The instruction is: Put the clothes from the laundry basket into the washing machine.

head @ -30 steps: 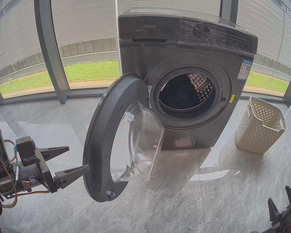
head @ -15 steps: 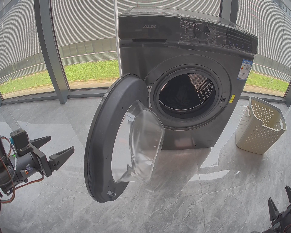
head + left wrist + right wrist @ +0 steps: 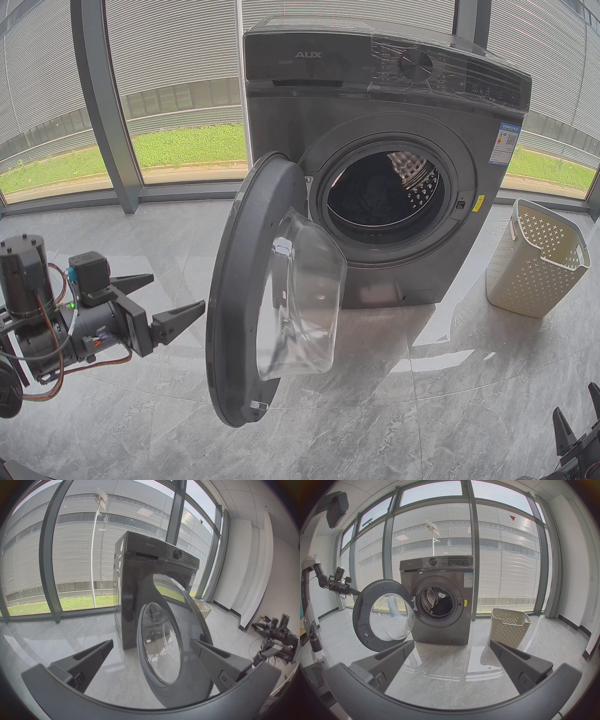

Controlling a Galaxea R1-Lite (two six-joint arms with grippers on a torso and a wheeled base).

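The grey washing machine (image 3: pixel 387 125) stands against the window with its round door (image 3: pixel 247 294) swung out about halfway. A dark cloth (image 3: pixel 369 197) lies inside the drum. The cream laundry basket (image 3: pixel 537 259) stands on the floor to the machine's right, and no cloth shows in the part of its inside that I see. My left gripper (image 3: pixel 177 292) is open, just left of the door's outer face and a short gap from it. In the left wrist view the door (image 3: pixel 168 642) fills the space ahead of the left gripper (image 3: pixel 150 642). My right gripper (image 3: pixel 451 644) is open, low at the right, far from the machine (image 3: pixel 440 570) and the basket (image 3: pixel 507 627).
Tall window frames (image 3: pixel 103 106) run behind and left of the machine. Glossy grey floor tiles (image 3: pixel 400 400) spread bare in front of it. The open door takes up the room between my left arm and the drum opening.
The left gripper drew back left from the door's rim, then came right again. The door has swung some way toward the machine. The right gripper has not moved.
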